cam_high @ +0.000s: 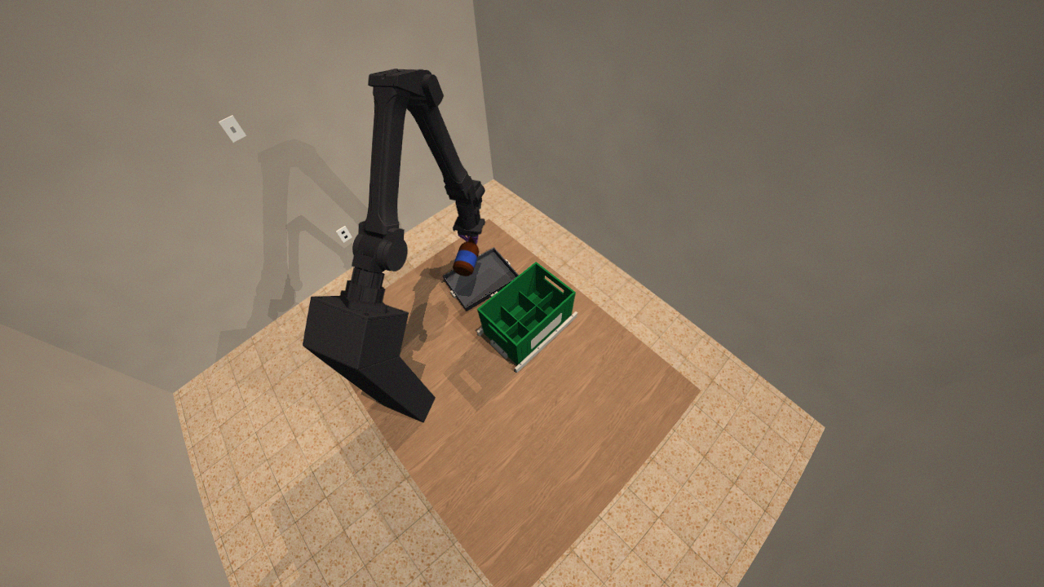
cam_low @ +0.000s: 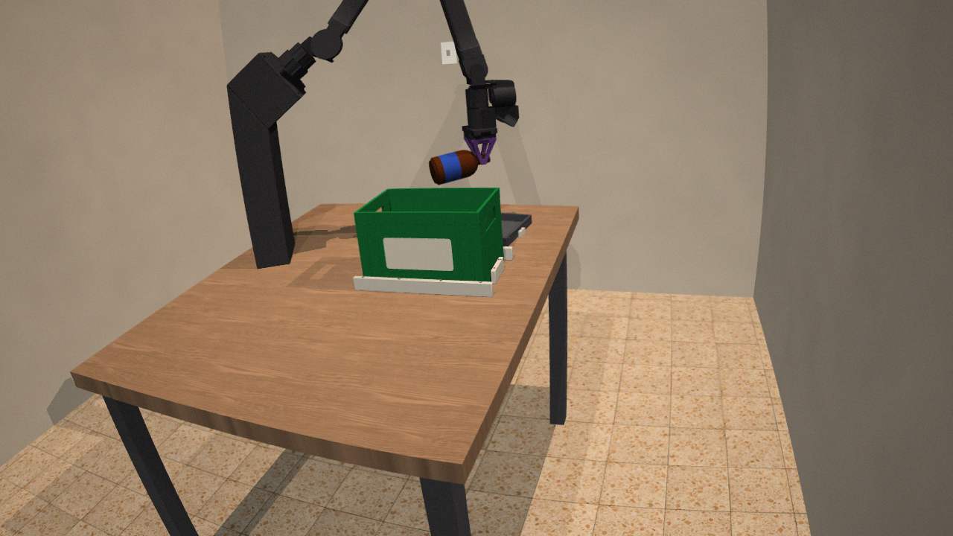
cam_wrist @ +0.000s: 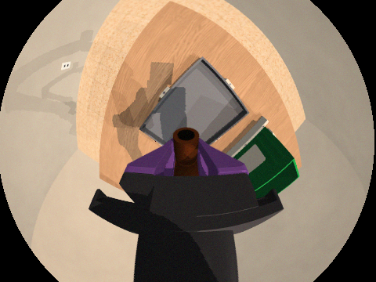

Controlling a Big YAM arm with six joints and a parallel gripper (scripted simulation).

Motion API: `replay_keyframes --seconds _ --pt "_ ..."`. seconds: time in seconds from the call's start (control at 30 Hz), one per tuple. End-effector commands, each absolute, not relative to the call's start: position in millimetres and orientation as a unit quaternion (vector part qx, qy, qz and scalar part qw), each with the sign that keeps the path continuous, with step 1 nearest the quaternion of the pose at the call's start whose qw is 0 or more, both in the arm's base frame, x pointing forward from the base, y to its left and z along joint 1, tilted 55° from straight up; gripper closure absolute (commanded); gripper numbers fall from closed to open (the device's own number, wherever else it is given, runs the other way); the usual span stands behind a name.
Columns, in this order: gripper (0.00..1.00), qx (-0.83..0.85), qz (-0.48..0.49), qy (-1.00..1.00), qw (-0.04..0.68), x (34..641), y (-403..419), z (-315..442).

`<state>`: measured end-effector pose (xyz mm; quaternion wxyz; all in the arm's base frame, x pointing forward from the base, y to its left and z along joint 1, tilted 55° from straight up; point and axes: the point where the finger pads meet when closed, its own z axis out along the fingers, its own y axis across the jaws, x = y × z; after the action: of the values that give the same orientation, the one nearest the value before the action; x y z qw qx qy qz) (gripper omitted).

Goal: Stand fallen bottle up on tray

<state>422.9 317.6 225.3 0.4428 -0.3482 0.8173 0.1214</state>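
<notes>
My gripper (cam_high: 469, 237) (cam_low: 482, 157) (cam_wrist: 186, 142), with purple fingers, is shut on the neck of a brown bottle (cam_high: 466, 258) (cam_low: 453, 166) (cam_wrist: 185, 143) with a blue label. It holds the bottle high in the air above the tray, tilted, with the body hanging down and sideways from the fingers. In the wrist view only the bottle's neck and mouth show. The dark grey tray (cam_high: 490, 275) (cam_low: 516, 220) (cam_wrist: 209, 99) lies flat on the table below and is empty.
A green crate (cam_high: 527, 310) (cam_low: 426, 229) (cam_wrist: 272, 162) with inner compartments stands on a white base right beside the tray. The wooden table (cam_high: 525, 430) (cam_low: 319, 359) carries the arm's black base (cam_high: 361, 342) (cam_low: 260, 152) at its back left.
</notes>
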Motion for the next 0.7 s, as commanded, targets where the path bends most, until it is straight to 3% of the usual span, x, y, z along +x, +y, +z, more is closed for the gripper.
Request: replay_keyframes --seconds 0.0,0.67 --pt "1.0 -0.325 0.132 0.824 0.445 417.0 308.1 235.4" --pt "1.0 -0.244 0.174 0.851 0.431 416.9 308.3 235.4"
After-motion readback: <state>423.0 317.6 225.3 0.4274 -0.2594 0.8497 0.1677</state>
